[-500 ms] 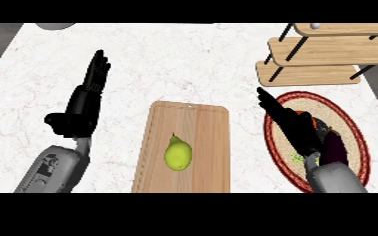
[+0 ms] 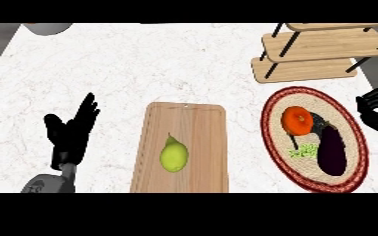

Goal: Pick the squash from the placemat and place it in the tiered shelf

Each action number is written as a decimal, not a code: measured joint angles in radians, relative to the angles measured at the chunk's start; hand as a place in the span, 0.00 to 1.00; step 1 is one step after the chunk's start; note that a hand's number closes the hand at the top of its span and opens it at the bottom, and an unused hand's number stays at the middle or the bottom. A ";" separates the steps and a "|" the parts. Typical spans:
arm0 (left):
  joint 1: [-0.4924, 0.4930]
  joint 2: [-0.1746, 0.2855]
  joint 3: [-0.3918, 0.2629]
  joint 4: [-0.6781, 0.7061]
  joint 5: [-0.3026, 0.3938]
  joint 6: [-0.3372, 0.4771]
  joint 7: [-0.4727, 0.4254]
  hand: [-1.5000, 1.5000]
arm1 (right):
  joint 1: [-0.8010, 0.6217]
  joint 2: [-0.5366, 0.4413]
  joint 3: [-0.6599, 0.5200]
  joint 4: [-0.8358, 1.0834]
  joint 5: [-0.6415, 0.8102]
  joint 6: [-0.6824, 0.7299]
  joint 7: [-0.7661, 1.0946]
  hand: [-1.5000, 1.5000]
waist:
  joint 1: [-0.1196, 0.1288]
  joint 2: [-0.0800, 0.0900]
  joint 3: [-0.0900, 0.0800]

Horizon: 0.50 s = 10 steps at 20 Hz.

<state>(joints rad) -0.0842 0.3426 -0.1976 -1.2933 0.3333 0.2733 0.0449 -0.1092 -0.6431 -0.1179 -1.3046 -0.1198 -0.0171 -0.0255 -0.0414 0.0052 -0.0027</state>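
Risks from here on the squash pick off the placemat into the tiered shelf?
1. The round woven red-rimmed placemat is crowded: the orange round vegetable sits close beside a dark purple eggplant and a small green piece, so the right hand, only partly visible at the right edge, may bump or grab a neighbour.
2. The wooden tiered shelf has black posts and stacked boards; the loaded hand may clip them going in.

Left hand (image 2: 70, 132), 8 o'clock: matte black, slim fingers and a thumb, on a narrow dark wrist. Left forearm (image 2: 46, 184), 7 o'clock: grey rounded shell. Right hand (image 2: 368, 109), 3 o'clock edge: black, only partly in view.
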 measured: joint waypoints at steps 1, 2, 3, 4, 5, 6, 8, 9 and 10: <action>0.001 0.008 0.001 -0.009 0.013 -0.014 0.027 0.50 | 0.012 -0.010 -0.036 0.041 -0.018 0.007 -0.026 0.00 | 0.007 -0.001 0.002; 0.009 0.016 0.006 -0.015 0.024 -0.028 0.039 0.50 | 0.024 -0.020 -0.071 0.078 -0.041 0.026 -0.062 0.00 | 0.013 -0.003 0.004; 0.008 0.017 0.009 -0.011 0.029 -0.038 0.046 0.50 | 0.038 -0.030 -0.100 0.109 -0.060 0.051 -0.102 0.00 | 0.017 -0.004 0.005; 0.000 0.027 0.018 -0.007 0.042 -0.054 0.068 0.50 | 0.049 -0.041 -0.123 0.146 -0.072 0.080 -0.149 0.00 | 0.021 -0.004 0.005; 0.000 0.022 0.015 -0.012 0.044 -0.056 0.079 0.50 | 0.059 -0.054 -0.137 0.184 -0.075 0.115 -0.198 0.00 | 0.025 -0.005 0.006; 0.004 0.022 0.016 -0.016 0.046 -0.061 0.084 0.50 | 0.063 -0.073 -0.150 0.213 -0.082 0.155 -0.234 0.00 | 0.029 -0.005 0.007; 0.011 0.018 0.014 -0.027 0.045 -0.064 0.097 0.50 | 0.087 -0.097 -0.157 0.234 -0.086 0.228 -0.292 0.00 | 0.032 -0.007 0.006; 0.015 0.021 0.011 -0.045 0.045 -0.060 0.123 0.50 | 0.094 -0.115 -0.158 0.235 -0.090 0.267 -0.304 0.00 | 0.034 -0.008 0.006; 0.014 0.024 0.017 -0.040 0.049 -0.069 0.130 0.50 | 0.094 -0.135 -0.158 0.234 -0.093 0.303 -0.308 0.00 | 0.035 -0.008 0.006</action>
<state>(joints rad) -0.0706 0.3670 -0.1810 -1.3334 0.3828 0.2043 0.1745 -0.0152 -0.7781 -0.2762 -1.0705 -0.2124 0.2858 -0.3335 -0.0065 -0.0024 0.0034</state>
